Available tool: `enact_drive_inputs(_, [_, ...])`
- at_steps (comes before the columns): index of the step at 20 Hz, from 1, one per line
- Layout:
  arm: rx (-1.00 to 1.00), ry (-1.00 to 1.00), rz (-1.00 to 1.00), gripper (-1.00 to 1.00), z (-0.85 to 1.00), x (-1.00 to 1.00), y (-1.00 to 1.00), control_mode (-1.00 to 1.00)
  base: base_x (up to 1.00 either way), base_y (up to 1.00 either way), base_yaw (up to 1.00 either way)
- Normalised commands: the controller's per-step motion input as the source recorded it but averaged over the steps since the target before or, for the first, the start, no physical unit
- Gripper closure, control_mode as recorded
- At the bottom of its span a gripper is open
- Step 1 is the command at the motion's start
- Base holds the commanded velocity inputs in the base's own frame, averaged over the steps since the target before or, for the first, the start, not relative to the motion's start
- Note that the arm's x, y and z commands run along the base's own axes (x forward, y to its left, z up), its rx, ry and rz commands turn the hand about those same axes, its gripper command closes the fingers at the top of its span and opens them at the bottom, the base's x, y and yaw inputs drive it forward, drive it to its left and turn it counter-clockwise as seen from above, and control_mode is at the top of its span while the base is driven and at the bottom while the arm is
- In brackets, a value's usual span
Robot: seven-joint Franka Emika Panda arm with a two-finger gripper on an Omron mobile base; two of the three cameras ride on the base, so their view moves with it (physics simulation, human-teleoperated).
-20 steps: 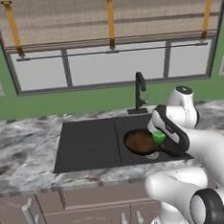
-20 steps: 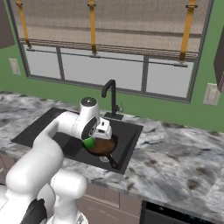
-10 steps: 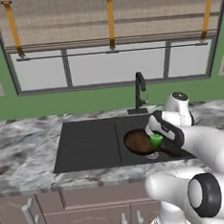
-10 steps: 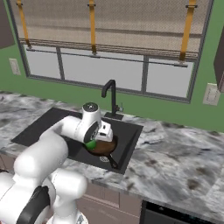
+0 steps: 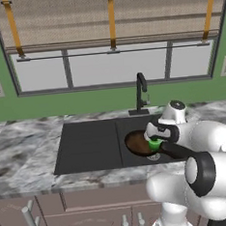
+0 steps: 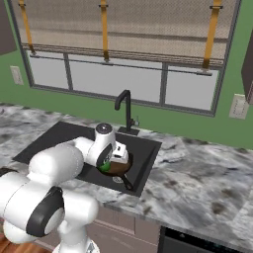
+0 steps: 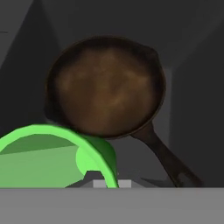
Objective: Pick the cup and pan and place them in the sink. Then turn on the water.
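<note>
The arm is shifting since a second ago: the gripper (image 5: 155,139) is coming a little lower over the right basin with the cup (image 5: 155,143) still in its grasp, the elbow behind it swinging widely.

Sweeping left to right across the left base view, the grey marbled counter (image 5: 26,151) is running along under the window, then the sink (image 5: 91,145) is opening up, wide and black, its left basin lying bare. At the back rim the faucet (image 5: 141,90) is standing tall and slim, with no flow coming from it. Just right of the divider the pan (image 5: 138,143) is sitting in the right basin, and the bright green cup is hanging at the pan's right edge, low over it.

From the right base view the pan (image 6: 118,168) is lying in the near corner of the basin with the cup (image 6: 105,167) tucked under the white hand, the faucet (image 6: 125,106) behind them.

Down the hand view, the pan (image 7: 107,85) is lying flat below, its handle running towards the lower right, and the cup (image 7: 52,157) is sitting lower left, its rim right up at the camera. The fingers are closed tight on the cup; whether it is touching the pan I cannot tell.
</note>
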Motion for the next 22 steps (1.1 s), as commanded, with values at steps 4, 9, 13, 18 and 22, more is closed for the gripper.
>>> enact_drive_inputs(4, [0.0, -0.01, 0.0, 1.0, -0.23, 0.24, 0.0, -1.0, 0.0, 0.0, 0.0])
enact_drive_inputs(9, [0.0, -0.03, 0.0, 1.0, -0.04, 0.23, 0.0, -1.0, 0.0, 0.0, 0.0])
enact_drive_inputs(13, [0.0, 0.0, 0.0, 1.0, 0.0, 0.22, 0.0, -1.0, 0.0, 0.0, 0.0])
enact_drive_inputs(18, [0.0, 0.0, -0.02, 1.0, -0.17, 0.11, 0.0, -1.0, 0.0, 0.0, 0.0])
enact_drive_inputs(22, [0.0, -0.01, -0.03, 1.0, -0.29, 0.27, 0.0, -1.0, 0.0, 0.0, 0.0])
